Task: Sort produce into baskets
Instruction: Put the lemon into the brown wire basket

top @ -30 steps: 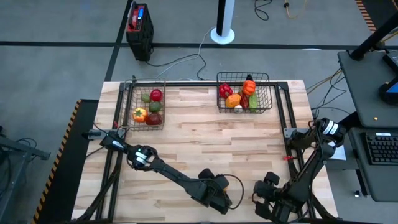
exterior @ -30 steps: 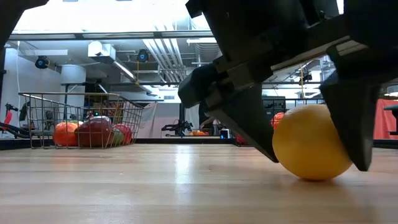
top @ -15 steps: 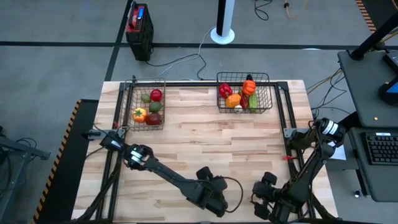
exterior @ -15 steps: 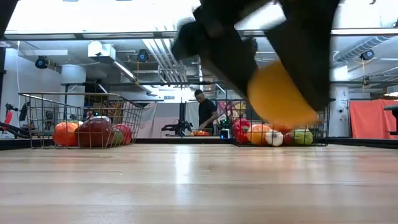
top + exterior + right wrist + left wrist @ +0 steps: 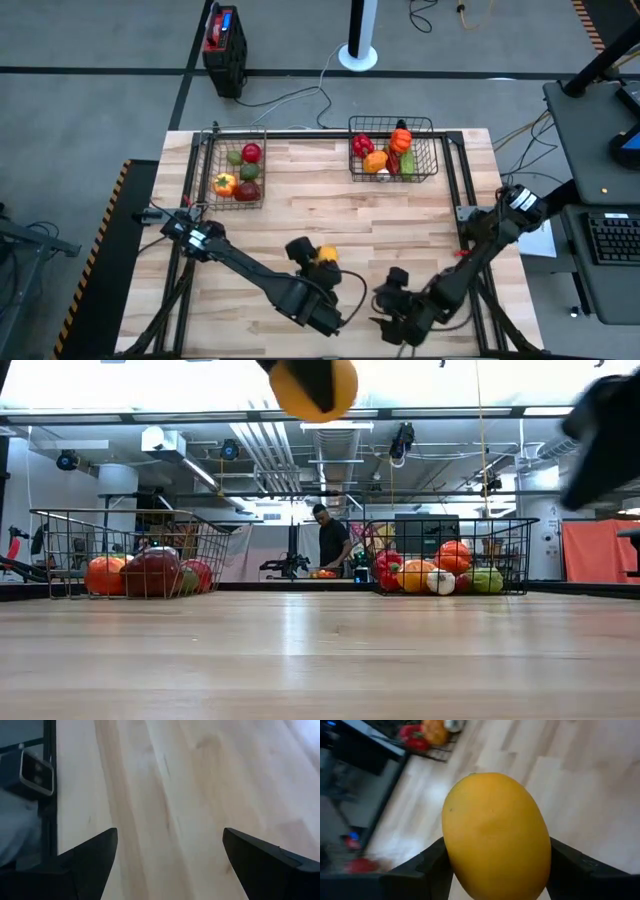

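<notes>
My left gripper (image 5: 316, 256) is shut on a yellow, egg-shaped fruit (image 5: 326, 254) high above the table's middle front. The fruit also shows at the top of the low view (image 5: 312, 382) and fills the left wrist view (image 5: 495, 837). My right gripper (image 5: 392, 303) is open and empty over the table's near right part, and only bare wood lies below its fingers (image 5: 95, 855). The left basket (image 5: 235, 170) and the right basket (image 5: 393, 150) stand at the far edge, each holding several produce pieces. My left gripper pinches the yellow fruit between its two fingers (image 5: 425, 870), which sit on the fruit's two opposite sides (image 5: 451, 857). The fingers come at it from above. The fruit is lifted well clear of the table, with its rounded end sticking out past the fingertips.
A black box with a red top (image 5: 224, 40) stands on the floor beyond the table. A person (image 5: 330, 545) stands far back in the room. Bare wood (image 5: 330, 190) lies between the baskets and the grippers.
My left gripper has risen with the yellow fruit, which was on the table and is now lifted clear. It has gone toward the far edge and a little left. My right gripper has moved left and risen.
</notes>
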### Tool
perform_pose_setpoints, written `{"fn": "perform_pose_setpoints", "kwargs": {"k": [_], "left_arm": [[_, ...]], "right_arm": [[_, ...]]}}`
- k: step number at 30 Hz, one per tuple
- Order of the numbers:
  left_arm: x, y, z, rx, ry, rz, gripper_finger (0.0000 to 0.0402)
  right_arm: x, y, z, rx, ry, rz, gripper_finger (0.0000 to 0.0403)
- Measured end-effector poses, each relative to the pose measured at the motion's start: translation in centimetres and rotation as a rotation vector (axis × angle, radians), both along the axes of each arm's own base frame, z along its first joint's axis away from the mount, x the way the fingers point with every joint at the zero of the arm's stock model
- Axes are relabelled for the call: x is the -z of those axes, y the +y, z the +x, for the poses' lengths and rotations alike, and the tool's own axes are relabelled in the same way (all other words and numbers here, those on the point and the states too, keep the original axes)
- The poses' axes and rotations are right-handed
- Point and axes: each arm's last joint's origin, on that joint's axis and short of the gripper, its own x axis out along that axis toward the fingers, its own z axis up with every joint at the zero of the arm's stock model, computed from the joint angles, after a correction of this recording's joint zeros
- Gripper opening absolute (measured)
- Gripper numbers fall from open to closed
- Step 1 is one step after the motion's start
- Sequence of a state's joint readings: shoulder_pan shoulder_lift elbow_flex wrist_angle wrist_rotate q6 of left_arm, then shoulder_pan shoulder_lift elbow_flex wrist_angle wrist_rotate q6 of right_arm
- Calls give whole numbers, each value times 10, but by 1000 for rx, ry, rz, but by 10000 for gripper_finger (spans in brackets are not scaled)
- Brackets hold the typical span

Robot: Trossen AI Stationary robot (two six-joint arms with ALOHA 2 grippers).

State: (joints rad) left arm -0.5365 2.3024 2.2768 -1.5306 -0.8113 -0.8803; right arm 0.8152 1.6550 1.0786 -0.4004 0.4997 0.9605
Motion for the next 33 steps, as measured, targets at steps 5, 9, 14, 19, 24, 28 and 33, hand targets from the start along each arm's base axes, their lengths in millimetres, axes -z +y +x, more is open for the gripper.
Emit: {"fn": "perform_pose_setpoints", "kwargs": {"k": [5, 9, 14, 19, 24, 28, 33], "left_arm": [[-12, 9, -8, 32, 49, 46, 224], [-21, 18, -16, 53, 66, 79, 224], [-26, 45, -43, 16, 112, 105, 224], [-28, 96, -86, -126, 117, 97, 224], [-29, 158, -128, -290, 110, 2, 224], [-30, 210, -161, -454, 120, -56, 224], [-31, 267, -206, -629, 111, -125, 224]], "right_arm": [[-2, -17, 21, -29, -16, -25, 352], [-3, -29, 31, -31, -6, -39, 352], [-7, -40, 37, -54, -12, -80, 352], [-20, -54, 42, -59, -36, -93, 352], [-40, -77, 48, -79, -71, -116, 352], [-55, -106, 54, -81, -89, -135, 352], [-68, -143, 58, -72, -83, -149, 352]]}}
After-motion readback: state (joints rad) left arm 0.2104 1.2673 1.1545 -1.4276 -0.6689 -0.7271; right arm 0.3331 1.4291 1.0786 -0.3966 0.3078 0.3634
